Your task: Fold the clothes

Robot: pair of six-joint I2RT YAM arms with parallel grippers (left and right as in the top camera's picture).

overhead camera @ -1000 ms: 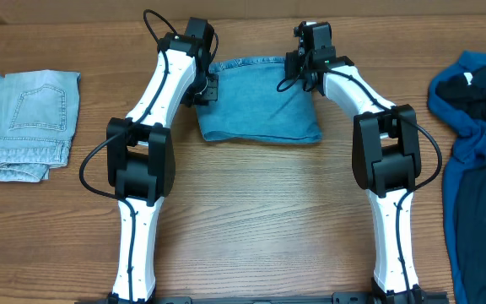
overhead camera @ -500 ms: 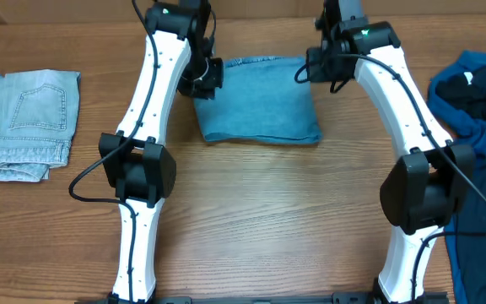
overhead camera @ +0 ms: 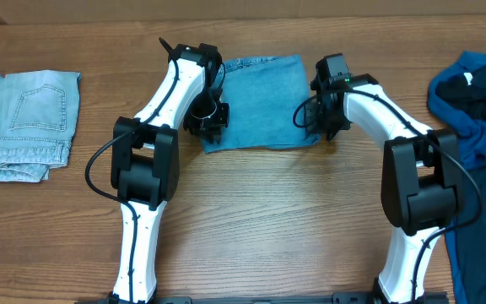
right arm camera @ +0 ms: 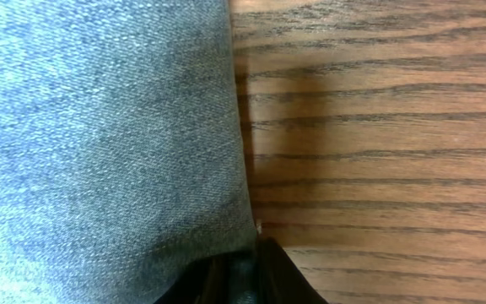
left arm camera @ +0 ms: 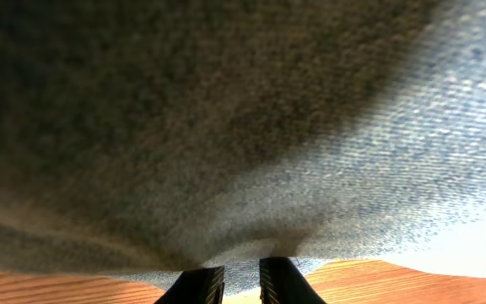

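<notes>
A folded pair of mid-blue denim jeans point(overhead camera: 260, 97) lies at the back middle of the table. My left gripper point(overhead camera: 212, 122) is at its near-left corner. In the left wrist view, denim point(left arm camera: 251, 127) fills the frame and a strip of it sits between the nearly closed fingers of my left gripper point(left arm camera: 241, 272). My right gripper point(overhead camera: 321, 127) is at the near-right corner. In the right wrist view, my right gripper point(right arm camera: 245, 262) pinches the jeans' point(right arm camera: 99, 143) right edge, the fingers close together. Paler folded jeans point(overhead camera: 28, 122) lie far left. A deep-blue top point(overhead camera: 479, 143) lies far right.
The wooden table point(overhead camera: 268, 219) stretches between the two arm bases towards the front edge. The deep-blue top has a dark inner part point(overhead camera: 471, 93) and hangs down along the right edge of the view.
Both arms rose from the jeans' far sides, then came down towards me at the near corners. The jeans now look flatter, with their near edge closer to the front.
</notes>
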